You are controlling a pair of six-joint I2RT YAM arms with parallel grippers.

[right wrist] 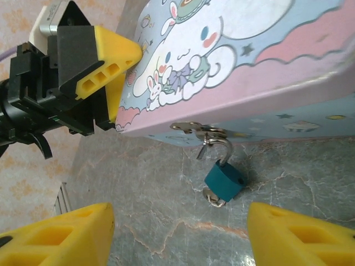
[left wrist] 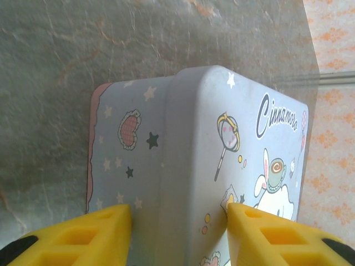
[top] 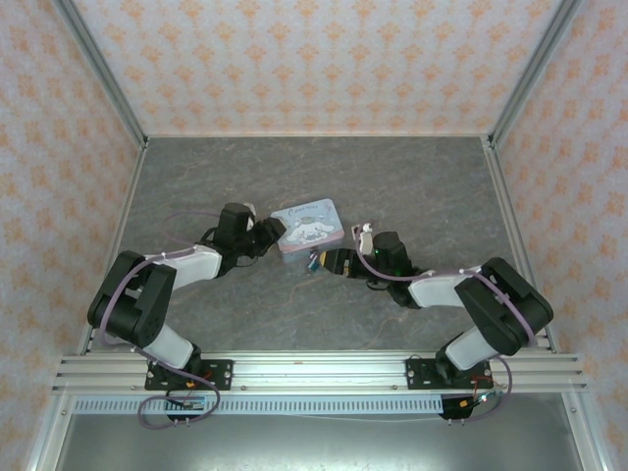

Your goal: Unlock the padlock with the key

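left gripper (left wrist: 178, 215): part open at tin (left wrist: 222, 138) | right gripper (right wrist: 178, 216): jaws wide apart | arms: angled inward

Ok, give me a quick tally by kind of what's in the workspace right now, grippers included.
tin: 1
padlock: 1
silver piece at the padlock's base, possibly the key: 1
grippers: 2 (left gripper, right gripper)
Total: 5
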